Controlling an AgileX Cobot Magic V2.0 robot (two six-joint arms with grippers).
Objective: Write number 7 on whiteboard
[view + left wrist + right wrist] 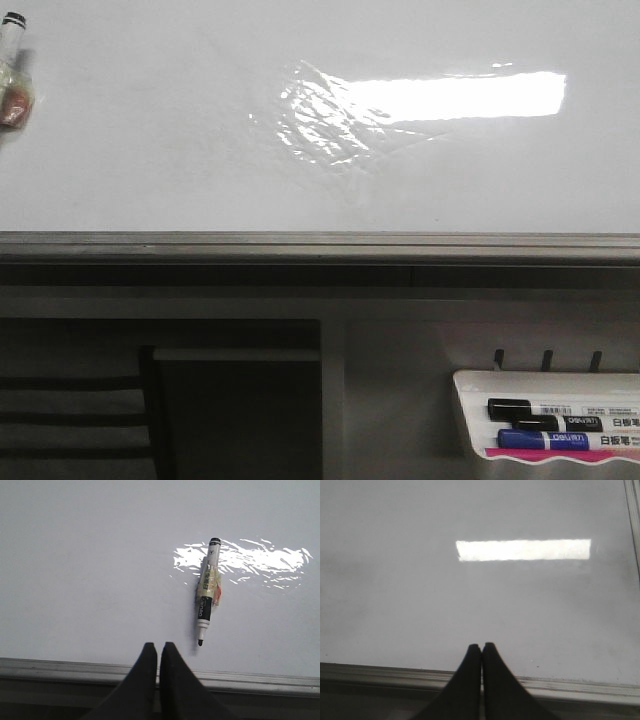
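The whiteboard (150, 150) is a glossy white surface with a bright rectangular glare. The number 7 is out of view in every frame. An uncapped black-and-white marker (209, 587), wrapped in tape, sits on the board with its tip toward the bottom rail. In the front view that marker (12, 45) is at the far left edge. My left gripper (158, 645) is shut on nothing, just short of the rail and a little to the side of the marker's tip. My right gripper (481, 645) is also shut and empty, over the rail before the bare whiteboard (395, 605).
A grey metal rail (320, 245) runs along the board's bottom edge. Below it at the right hangs a small white tray (470, 385) holding a black marker (545, 410) and a blue marker (560, 440). A dark opening lies below at the left.
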